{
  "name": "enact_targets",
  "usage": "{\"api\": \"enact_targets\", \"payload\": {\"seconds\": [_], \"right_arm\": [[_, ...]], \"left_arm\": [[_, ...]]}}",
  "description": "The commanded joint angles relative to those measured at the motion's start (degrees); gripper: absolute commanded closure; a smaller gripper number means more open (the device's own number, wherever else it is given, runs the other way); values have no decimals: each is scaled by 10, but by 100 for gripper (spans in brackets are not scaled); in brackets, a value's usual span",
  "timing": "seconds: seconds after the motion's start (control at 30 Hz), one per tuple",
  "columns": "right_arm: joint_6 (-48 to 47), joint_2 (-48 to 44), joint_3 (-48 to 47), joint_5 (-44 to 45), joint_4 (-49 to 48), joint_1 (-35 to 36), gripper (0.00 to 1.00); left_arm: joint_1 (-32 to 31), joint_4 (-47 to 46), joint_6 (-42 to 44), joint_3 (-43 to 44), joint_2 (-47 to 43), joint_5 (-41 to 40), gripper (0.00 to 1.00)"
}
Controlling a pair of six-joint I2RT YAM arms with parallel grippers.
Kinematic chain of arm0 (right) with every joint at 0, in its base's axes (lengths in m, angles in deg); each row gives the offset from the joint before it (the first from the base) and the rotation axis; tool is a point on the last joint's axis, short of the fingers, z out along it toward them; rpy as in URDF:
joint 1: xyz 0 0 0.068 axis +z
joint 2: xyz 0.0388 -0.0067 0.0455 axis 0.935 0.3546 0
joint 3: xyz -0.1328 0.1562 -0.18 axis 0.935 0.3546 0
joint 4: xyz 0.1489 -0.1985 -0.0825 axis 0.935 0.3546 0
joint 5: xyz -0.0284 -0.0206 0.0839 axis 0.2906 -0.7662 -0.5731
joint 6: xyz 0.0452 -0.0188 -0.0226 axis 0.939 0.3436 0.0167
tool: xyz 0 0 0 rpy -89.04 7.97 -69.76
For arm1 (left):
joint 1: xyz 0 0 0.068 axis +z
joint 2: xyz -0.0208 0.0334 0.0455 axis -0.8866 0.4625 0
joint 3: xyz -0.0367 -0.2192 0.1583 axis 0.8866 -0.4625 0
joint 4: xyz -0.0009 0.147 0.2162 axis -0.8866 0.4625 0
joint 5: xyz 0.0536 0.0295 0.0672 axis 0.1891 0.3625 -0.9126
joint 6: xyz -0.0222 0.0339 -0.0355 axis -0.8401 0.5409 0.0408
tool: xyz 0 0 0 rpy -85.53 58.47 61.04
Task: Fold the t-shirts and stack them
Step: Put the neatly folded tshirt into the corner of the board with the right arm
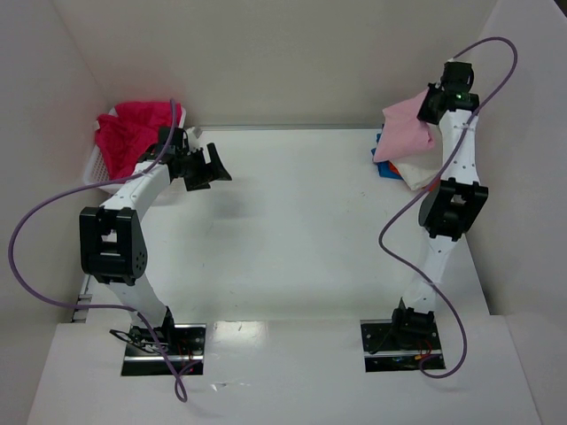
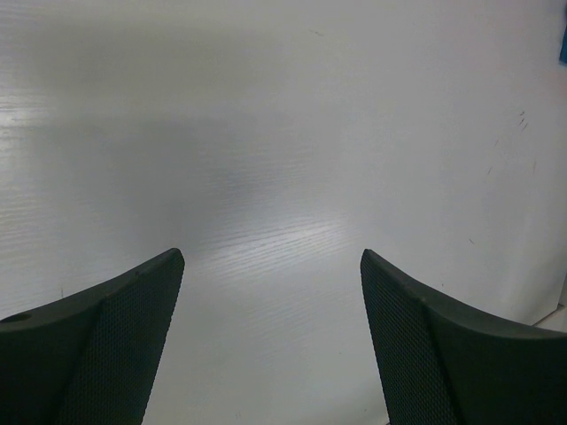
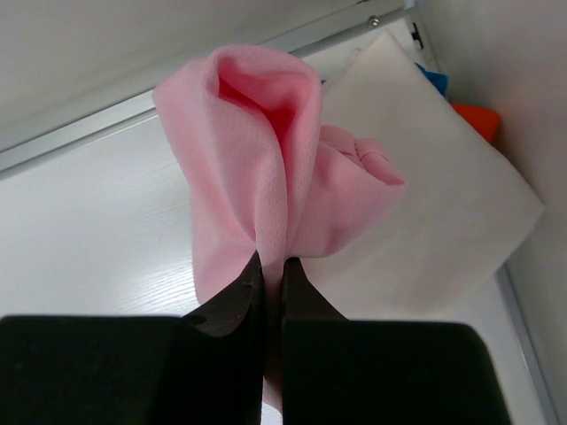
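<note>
My right gripper (image 1: 431, 108) is shut on the light pink t-shirt (image 1: 403, 128) and holds it bunched, hanging above the stack at the far right; it also shows in the right wrist view (image 3: 266, 168), pinched at my right gripper (image 3: 274, 259). Under it lie a folded white t-shirt (image 3: 434, 212) with blue (image 3: 434, 80) and orange (image 3: 477, 119) shirts below. A magenta-red t-shirt (image 1: 128, 133) lies in the basket at the far left. My left gripper (image 1: 205, 168) is open and empty over the bare table; its fingers (image 2: 106, 336) frame only table.
A white lattice basket (image 1: 96, 164) stands at the far left behind the left arm. White walls close in the back and both sides. Purple cables loop from both arms.
</note>
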Motion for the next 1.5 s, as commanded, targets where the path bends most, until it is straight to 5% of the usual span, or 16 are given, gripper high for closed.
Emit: {"api": "enact_targets", "payload": {"seconds": [0.0,0.53,0.63,0.67,0.73,0.83,0.97,1.2,1.47], "right_arm": [[-18,-50,-29,23,8,-13,100],[-18,-19,19,122,-15,-57,100],[-18,-5,24,135,-21,-57,93],[-18,0,24,135,-21,-57,89],[-18,0,29,140,-21,-57,55],[-18,0,29,126,-21,-57,27],[-12,-39,54,120,-28,-44,3],[-12,-80,120,85,-63,-9,3],[8,-47,195,111,-126,17,27]], "left_arm": [[4,-3,5,-4,-13,11,11],[4,-3,0,-15,-2,11,11],[4,-3,0,-15,4,11,11],[4,-3,0,-15,8,16,11],[4,-3,0,-15,9,16,11],[4,-3,0,-14,15,22,11],[4,-3,0,-9,20,28,11],[4,-8,0,-16,9,33,11],[4,-8,0,-28,-60,33,11]]}}
